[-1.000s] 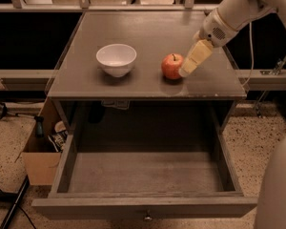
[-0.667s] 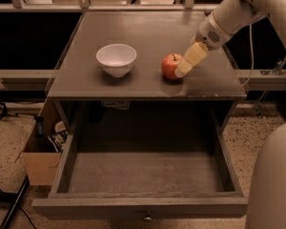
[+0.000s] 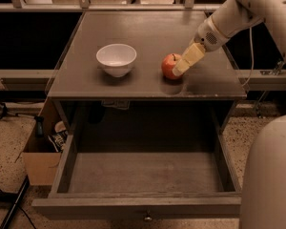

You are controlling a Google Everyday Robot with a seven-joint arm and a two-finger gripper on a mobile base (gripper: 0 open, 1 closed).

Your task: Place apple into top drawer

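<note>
The apple (image 3: pixel 168 66), red-orange with a short dark stem, sits on the grey cabinet top (image 3: pixel 148 27), right of centre. My gripper (image 3: pixel 178 69) reaches down from the upper right on the white arm, and its pale tip is right against the apple's right side. The top drawer (image 3: pixel 133 206) is pulled wide open below the cabinet top. Its grey floor is bare and the small metal knob (image 3: pixel 147 218) shows at the front centre.
A white bowl (image 3: pixel 116 59) stands on the cabinet top left of the apple. A cardboard box (image 3: pixel 40 166) with clutter sits on the floor left of the drawer. Part of my white body (image 3: pixel 269 175) fills the lower right corner.
My gripper has moved a little left and closer to the apple, now touching its right side. The apple, bowl and drawer have not moved.
</note>
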